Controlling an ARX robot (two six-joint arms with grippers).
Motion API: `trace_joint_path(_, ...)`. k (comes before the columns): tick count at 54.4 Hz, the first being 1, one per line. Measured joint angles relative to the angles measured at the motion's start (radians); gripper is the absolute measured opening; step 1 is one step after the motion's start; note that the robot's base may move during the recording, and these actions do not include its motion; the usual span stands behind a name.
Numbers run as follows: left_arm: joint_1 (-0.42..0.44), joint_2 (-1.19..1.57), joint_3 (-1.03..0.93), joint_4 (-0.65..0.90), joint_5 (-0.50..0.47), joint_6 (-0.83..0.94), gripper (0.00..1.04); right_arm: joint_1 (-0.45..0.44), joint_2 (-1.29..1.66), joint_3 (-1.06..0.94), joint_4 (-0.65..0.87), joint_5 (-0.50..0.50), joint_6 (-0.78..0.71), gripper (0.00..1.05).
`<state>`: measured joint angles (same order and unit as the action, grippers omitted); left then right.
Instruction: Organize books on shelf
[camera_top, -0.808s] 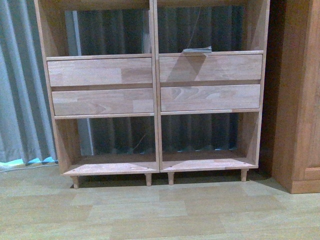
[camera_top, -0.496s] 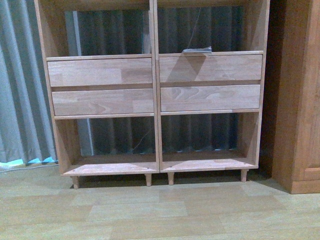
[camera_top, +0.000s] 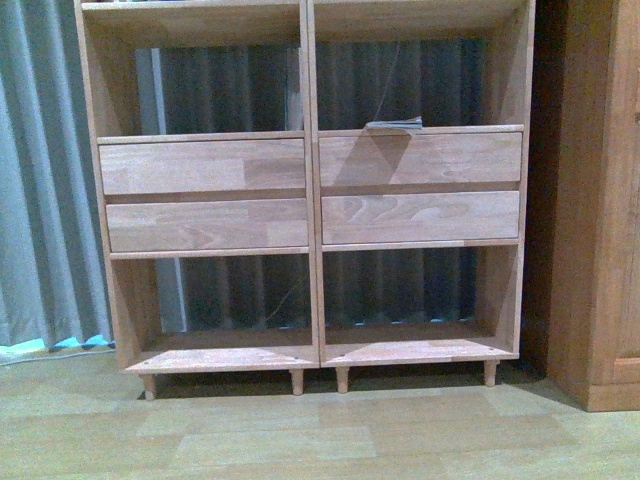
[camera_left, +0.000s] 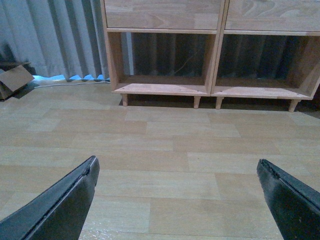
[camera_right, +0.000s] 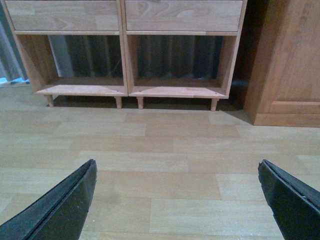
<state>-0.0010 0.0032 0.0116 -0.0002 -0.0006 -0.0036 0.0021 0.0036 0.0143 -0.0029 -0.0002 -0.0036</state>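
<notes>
Shelf (camera_top: 310, 190) dropped in view | left gripper (camera_left: 177, 167), right gripper (camera_right: 177, 167) spread, empty | risk: thin book (camera_top: 393, 125) on shelf buckles if pinched

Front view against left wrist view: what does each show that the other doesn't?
Only the front view: a thin book lying flat above the right drawers, and the darker cabinet. Only the left wrist view: the open left hand and a cardboard box by the curtain. Both: the shelf, its lower compartments and the wood floor.
</notes>
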Motion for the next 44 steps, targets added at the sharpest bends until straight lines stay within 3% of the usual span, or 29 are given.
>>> trace_joint_path(44,0.000,0.000,0.000,0.000,0.000,0.000,0.97,0.000,0.000,0.000,0.000,0.000,0.000,0.98)
